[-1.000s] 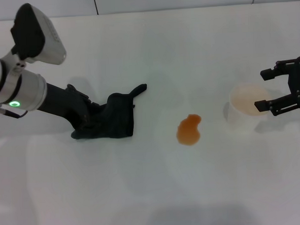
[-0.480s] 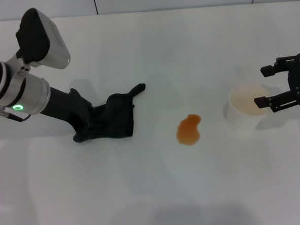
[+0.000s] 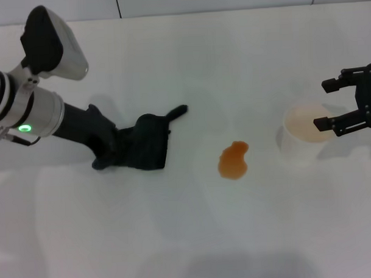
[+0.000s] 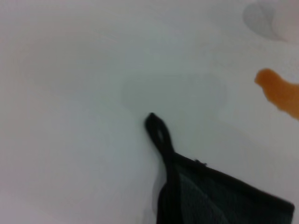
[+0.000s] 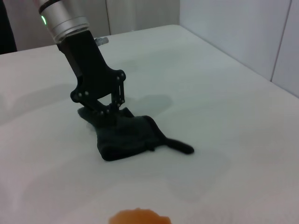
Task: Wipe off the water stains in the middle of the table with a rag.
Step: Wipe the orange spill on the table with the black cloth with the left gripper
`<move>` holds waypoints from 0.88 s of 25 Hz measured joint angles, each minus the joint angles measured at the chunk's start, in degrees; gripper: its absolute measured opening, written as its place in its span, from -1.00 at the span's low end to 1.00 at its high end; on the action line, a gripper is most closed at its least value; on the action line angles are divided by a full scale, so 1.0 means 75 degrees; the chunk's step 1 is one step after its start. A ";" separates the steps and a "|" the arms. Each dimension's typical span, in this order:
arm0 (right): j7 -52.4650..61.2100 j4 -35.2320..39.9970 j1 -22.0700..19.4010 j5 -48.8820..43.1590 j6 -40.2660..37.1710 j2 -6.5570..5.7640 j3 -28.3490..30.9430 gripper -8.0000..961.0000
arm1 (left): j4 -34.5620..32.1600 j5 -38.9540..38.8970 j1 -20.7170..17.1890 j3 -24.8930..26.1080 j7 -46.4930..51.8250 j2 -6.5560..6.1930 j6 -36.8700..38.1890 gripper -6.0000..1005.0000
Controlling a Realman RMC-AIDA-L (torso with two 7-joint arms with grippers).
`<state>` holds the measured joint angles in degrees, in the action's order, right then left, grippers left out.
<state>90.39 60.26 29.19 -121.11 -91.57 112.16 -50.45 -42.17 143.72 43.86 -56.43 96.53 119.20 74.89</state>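
Note:
The water stain (image 3: 234, 160) is a small orange-brown puddle in the middle of the white table (image 3: 195, 230). It also shows in the left wrist view (image 4: 280, 92) and the right wrist view (image 5: 140, 217). A black rag (image 3: 147, 147) lies crumpled to the left of the stain, with a hanging loop (image 4: 159, 131) pointing to the back right, past it. My left gripper (image 3: 110, 152) is shut on the rag's left end, low on the table; the right wrist view shows its fingers (image 5: 101, 110) pressed into the rag (image 5: 131, 136). My right gripper (image 3: 330, 104) is open and empty at the far right.
A white cup (image 3: 303, 132) with pale liquid stands right of the stain, just beside my right gripper. A wall seam runs along the table's back edge (image 3: 187, 13).
My left gripper has slid a little to the right with the rag, and the rag's loop has moved closer to the stain. My right gripper has drifted slightly back.

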 joint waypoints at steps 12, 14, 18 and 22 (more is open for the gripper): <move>-0.0012 -0.0018 -0.0018 0.0023 0.0011 0.0086 0.0000 0.81 | 0.0795 -0.1198 0.0836 -0.0098 0.0503 0.0020 -0.1040 -0.83; -0.0015 -0.0016 -0.0020 0.0015 0.0011 0.0099 0.0000 0.81 | 0.1201 -0.1223 0.1140 -0.0192 0.0560 0.0021 -0.1357 -0.83; -0.0077 -0.0011 -0.0013 -0.0001 0.0016 0.0143 0.0000 0.81 | 0.2040 -0.1589 0.1699 -0.0719 0.0726 0.0057 -0.2163 -0.83; -0.0189 -0.0013 -0.0010 -0.0005 0.0053 0.0186 0.0000 0.81 | 0.2283 -0.2529 0.1937 -0.1501 0.0751 0.0065 -0.2547 -0.84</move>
<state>88.98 60.16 29.11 -121.15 -91.17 113.56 -50.45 -25.05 124.75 58.39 -67.68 102.16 119.69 55.79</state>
